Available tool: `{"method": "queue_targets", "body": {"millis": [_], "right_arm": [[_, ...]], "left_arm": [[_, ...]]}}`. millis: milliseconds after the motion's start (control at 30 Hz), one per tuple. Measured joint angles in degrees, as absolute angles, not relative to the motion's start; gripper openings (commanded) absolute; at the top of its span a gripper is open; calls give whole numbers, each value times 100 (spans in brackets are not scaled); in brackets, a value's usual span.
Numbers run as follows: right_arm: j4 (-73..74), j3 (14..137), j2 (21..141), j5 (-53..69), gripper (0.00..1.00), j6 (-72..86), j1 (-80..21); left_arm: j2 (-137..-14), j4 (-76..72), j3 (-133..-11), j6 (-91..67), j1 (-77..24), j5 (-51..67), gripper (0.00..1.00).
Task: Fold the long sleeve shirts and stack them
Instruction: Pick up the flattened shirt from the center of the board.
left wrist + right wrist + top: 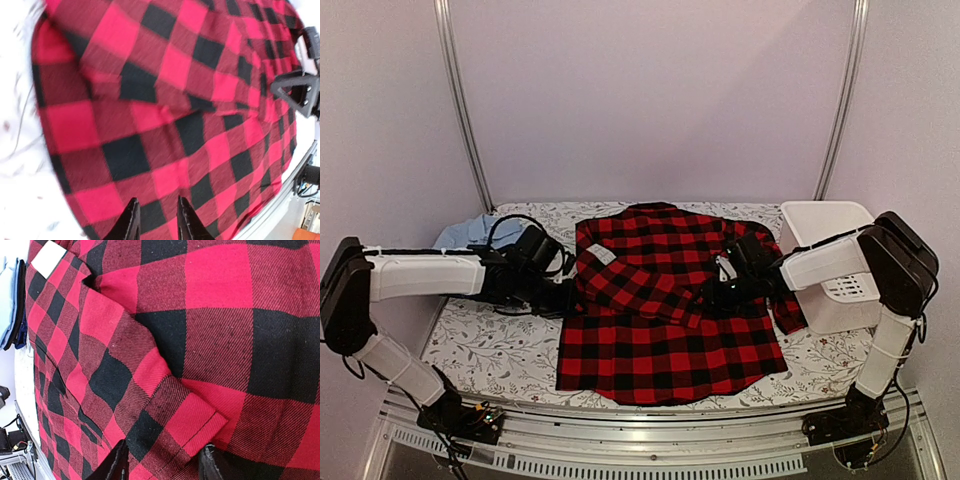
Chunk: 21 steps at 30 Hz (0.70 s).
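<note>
The red-and-black checked flannel shirt (660, 310) lies spread flat mid-table, its left sleeve folded in over the body. My left gripper (565, 295) is at the shirt's left edge. In the left wrist view its fingertips (134, 210) stand a little apart above the checked cloth (165, 100), so the left gripper (157, 200) is open and grips nothing. My right gripper (715, 295) is down at the folded left sleeve. In the right wrist view the right gripper (165, 446) is open, with the sleeve cuff (195, 422) between its fingers. A light blue shirt (468, 232) lies at the back left, with a dark navy garment (20, 305) beside it.
A white plastic basket (825, 225) stands at the right, close behind the right arm. The table has a floral cover (480, 345). A white label (48, 260) shows on the shirt's folded left sleeve. The table's metal front rail (650, 440) runs along the near edge.
</note>
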State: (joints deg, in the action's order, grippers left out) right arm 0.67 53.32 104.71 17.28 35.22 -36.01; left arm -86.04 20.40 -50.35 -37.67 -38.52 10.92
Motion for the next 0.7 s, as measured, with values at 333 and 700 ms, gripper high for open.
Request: {"method": "queue_targets", "body": {"millis": [333, 700], "right_arm": [[1, 5426, 10584, 1782, 34, 3535, -3603], [178, 5516, 10541, 1669, 15, 3433, -3680]], "left_arm": [[-7553, 2847, -3822, -4512, -3946, 954, 32], [-7190, 3070, -3127, -5113, -4211, 1175, 37]]}}
